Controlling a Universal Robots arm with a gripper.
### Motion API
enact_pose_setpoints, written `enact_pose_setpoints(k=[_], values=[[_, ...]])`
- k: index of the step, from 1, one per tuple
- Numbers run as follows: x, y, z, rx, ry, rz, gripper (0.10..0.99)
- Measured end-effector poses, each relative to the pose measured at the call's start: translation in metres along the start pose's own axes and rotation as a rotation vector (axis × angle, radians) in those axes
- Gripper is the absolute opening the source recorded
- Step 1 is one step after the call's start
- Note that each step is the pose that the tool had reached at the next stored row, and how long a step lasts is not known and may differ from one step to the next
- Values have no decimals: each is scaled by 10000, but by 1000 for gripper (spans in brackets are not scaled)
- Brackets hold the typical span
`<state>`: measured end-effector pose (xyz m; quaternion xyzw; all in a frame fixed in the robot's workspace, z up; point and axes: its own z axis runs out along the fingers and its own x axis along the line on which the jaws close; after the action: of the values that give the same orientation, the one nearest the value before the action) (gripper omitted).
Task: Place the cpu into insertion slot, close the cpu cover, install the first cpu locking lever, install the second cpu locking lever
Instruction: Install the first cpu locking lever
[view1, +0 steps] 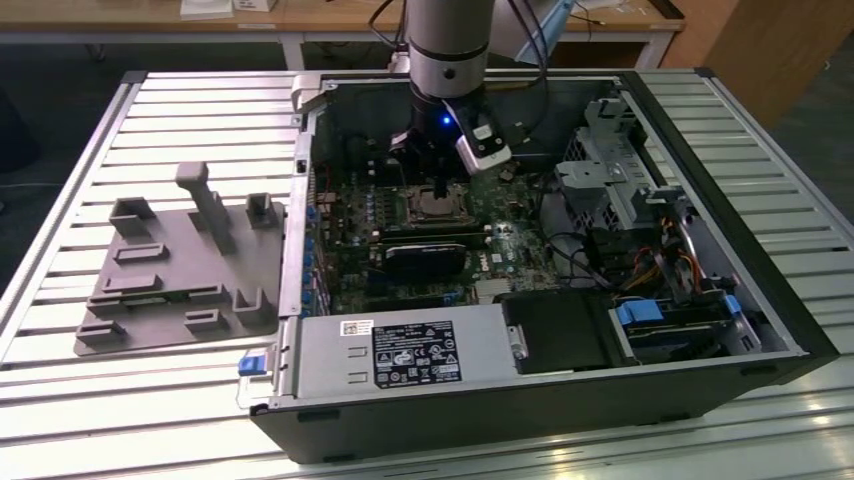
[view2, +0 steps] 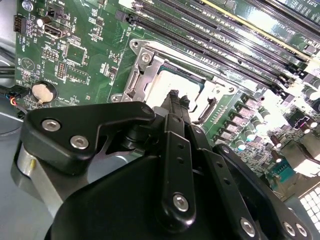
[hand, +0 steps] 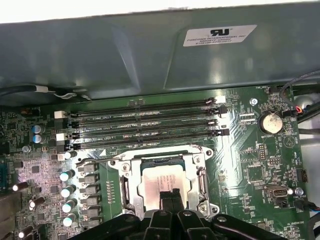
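While the arm (view1: 447, 50) reaches straight down into the open computer case (view1: 787, 330), the exterior view shows the case lying on its side on a slatted metal table (view1: 200, 110). The gripper (view1: 438, 185) hangs just above the socket (view1: 434, 207), a small square with a silvery rim near the middle of the green board. A grey holder plate (view1: 160, 290) lies on the table on the exterior view's left, right beside the case.

First wrist view: the chip (hand: 160, 179) sits inside the socket (hand: 125, 170). Its face is pale silvery-grey, flat and square, with faint print. Silvery metal rings it on all sides and lies flat. The gripper (hand: 170, 196) has its dark tips over one edge of the chip, pressed close together with nothing seen between them. Whether they touch the chip I cannot tell. Four long memory slots (hand: 145, 125) run just beside the socket, and a coin battery (hand: 270, 121) sits farther off.

Second wrist view: the black fingers (view2: 172, 150) run side by side down to the gripper (view2: 174, 97) tip, closed on nothing. The tip sits over the chip (view2: 175, 80), whose pale face shows within the shiny metal of the socket (view2: 142, 75).
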<state>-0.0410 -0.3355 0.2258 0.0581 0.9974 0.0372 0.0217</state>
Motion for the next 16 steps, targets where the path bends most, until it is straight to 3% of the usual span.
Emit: enact_pose_setpoints(k=[9,16], values=[[7,0,0,1,-1,2,106],[131,-15,-6,1,0,1,106]])
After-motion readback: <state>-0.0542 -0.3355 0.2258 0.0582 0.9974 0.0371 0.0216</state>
